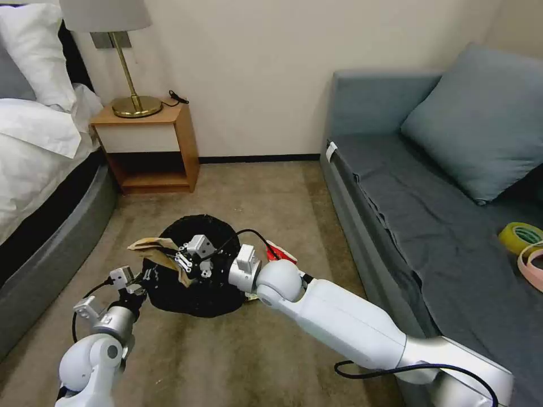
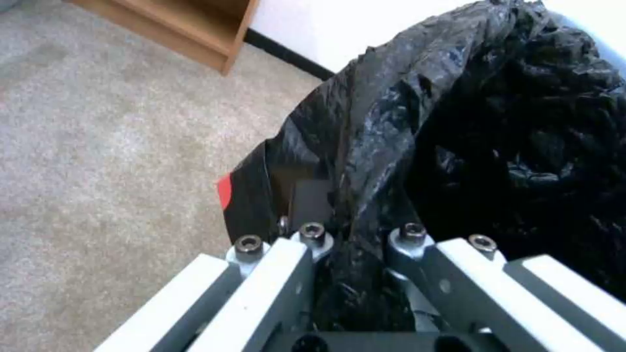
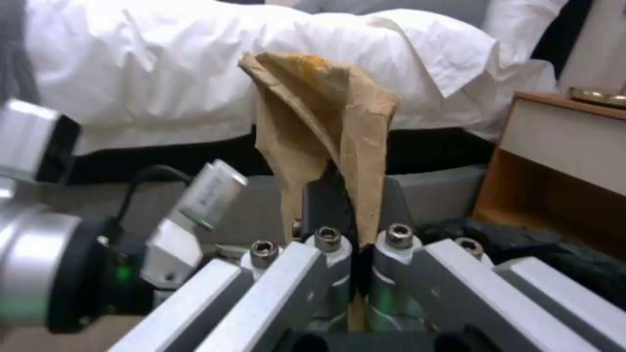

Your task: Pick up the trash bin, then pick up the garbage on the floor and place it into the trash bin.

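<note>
The trash bin (image 1: 195, 271), lined with a crinkled black bag, stands low over the beige carpet (image 1: 237, 186) between the bed (image 1: 34, 169) and the grey sofa (image 1: 407, 186), with the wooden nightstand (image 1: 153, 141) against the wall beyond it. The left gripper (image 2: 355, 239) is clenched on the bin's near rim; the wrist view shows a fold of the liner pinched between its jaws. The right gripper (image 3: 357, 239) grasps the crumpled brown paper bag (image 1: 155, 249), jaws closed on its lower end, so the bag's long axis runs straight out from the fingertips.

In the head view the bag lies over the bin's left rim, pointing towards the bed, part above the dark opening and part beyond it. Judgement: the release turns on that overhang; the opening lies back towards the robot's right from the bag's free end.

A red-white carton (image 1: 281, 251) lies on the carpet just beside the bin, on the sofa side, nearest the right arm. A yellow tape roll (image 1: 520, 237) rests on the sofa.
</note>
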{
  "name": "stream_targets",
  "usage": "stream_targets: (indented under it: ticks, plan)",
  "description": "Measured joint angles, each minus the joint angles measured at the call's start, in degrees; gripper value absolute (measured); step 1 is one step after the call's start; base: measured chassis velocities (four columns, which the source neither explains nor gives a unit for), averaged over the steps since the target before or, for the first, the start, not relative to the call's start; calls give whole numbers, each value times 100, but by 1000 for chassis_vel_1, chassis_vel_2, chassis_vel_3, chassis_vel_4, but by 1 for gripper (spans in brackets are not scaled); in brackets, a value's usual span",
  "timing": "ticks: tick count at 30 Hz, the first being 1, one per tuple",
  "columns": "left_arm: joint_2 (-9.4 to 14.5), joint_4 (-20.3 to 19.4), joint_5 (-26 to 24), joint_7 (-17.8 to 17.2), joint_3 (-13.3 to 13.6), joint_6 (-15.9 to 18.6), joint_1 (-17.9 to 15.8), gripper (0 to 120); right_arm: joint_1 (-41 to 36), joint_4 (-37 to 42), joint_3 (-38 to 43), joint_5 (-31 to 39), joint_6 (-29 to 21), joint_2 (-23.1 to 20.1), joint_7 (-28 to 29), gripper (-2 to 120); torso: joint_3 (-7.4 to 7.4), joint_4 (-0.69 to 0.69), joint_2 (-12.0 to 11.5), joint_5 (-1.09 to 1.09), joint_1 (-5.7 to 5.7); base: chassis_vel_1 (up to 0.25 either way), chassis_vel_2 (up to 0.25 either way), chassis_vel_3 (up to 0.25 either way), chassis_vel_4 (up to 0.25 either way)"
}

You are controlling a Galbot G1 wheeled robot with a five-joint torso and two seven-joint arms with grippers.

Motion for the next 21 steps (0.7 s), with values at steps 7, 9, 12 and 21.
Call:
stream_targets:
  ticks: [7,9,12,21]
  plan:
    - [11,-60,-56,-15,-10,64,-25,4,-7,-279,66,-226,93,-30,-26,26,0,0,0,1,0,0,0,0,0]
    - [40,-76,-80,-25,-8,75,-45,4,-28,-297,106,-263,101,-57,-38,36,0,0,0,1,0,0,0,0,0]
    - [44,-77,-84,-37,-7,78,-54,4,-38,-298,124,-281,106,-85,-40,44,0,0,0,1,0,0,0,0,0]
    - [48,-138,-142,-82,-15,97,-65,4,-61,-282,209,-324,113,-186,-39,81,0,0,0,1,0,0,0,0,0]
